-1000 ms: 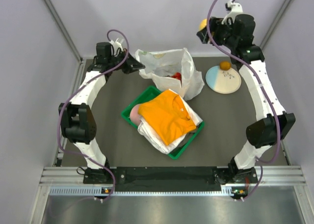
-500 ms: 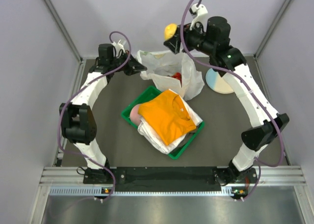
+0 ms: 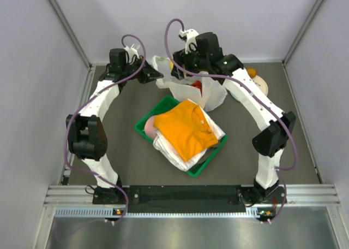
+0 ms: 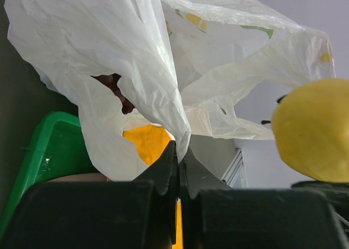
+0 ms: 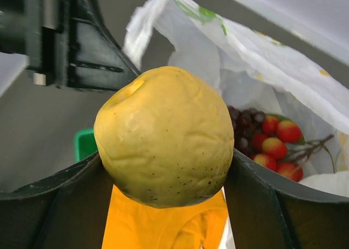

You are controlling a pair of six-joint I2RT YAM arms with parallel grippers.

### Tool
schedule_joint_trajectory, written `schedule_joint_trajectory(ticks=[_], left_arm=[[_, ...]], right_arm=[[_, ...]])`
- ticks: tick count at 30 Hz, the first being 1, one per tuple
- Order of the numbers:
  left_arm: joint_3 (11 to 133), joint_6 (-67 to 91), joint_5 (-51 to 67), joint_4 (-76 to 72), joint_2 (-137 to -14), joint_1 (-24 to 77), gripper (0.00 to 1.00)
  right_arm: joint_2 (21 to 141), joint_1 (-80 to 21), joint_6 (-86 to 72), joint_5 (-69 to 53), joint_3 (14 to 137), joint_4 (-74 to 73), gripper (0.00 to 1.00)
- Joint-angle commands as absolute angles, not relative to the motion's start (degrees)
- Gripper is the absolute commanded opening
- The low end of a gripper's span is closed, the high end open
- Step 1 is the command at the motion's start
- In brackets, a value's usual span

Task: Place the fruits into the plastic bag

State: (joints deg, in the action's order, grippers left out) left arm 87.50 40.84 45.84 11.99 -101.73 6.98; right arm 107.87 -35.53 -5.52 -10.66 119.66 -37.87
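The right tool (image 5: 163, 178) grips the yellow pear (image 5: 166, 134) over the open plastic bag (image 4: 125, 52), which holds grapes (image 5: 245, 123) and red fruits (image 5: 278, 140). The left tool (image 4: 178, 167) pinches the bag's edge. An orange (image 3: 251, 72) sits on the plate (image 3: 262, 86).

A: Top cam: high above the near edge, looking down on the whole table (image 3: 125, 150).
B: Wrist cams: close-up, opposite sides of the bag (image 4: 136, 52); both see it and the yellow fruit (image 5: 166, 134).

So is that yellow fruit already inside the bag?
No, the yellow fruit sits clamped in the right gripper, outside the plastic bag and in front of its open mouth.
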Motion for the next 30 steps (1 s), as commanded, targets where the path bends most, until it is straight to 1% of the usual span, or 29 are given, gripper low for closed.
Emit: schedule_joint_trajectory(ticks=[1,4,14,25,30], left_arm=[[87.19,41.22,46.67,8.53,-97.82,7.21,0.0],[87.28,41.4,46.76,8.44,-97.74,7.21,0.0],[87.54,41.57,46.93,8.35,-97.65,7.21,0.0],[87.63,41.31,46.76,8.61,-97.29,7.21,0.0],[87.54,41.05,46.58,8.79,-97.03,7.21,0.0]], right_arm=[[110.3,-35.86,-3.52,-4.75,125.5,-43.41,0.37],[112.67,-35.86,-4.04,1.03,127.17,-45.52,0.37],[119.08,-35.42,-4.75,9.22,130.95,-48.95,0.38],[122.69,-30.77,-7.03,13.79,131.31,-50.01,0.38],[121.73,-28.13,-7.04,15.38,127.45,-50.1,0.38]])
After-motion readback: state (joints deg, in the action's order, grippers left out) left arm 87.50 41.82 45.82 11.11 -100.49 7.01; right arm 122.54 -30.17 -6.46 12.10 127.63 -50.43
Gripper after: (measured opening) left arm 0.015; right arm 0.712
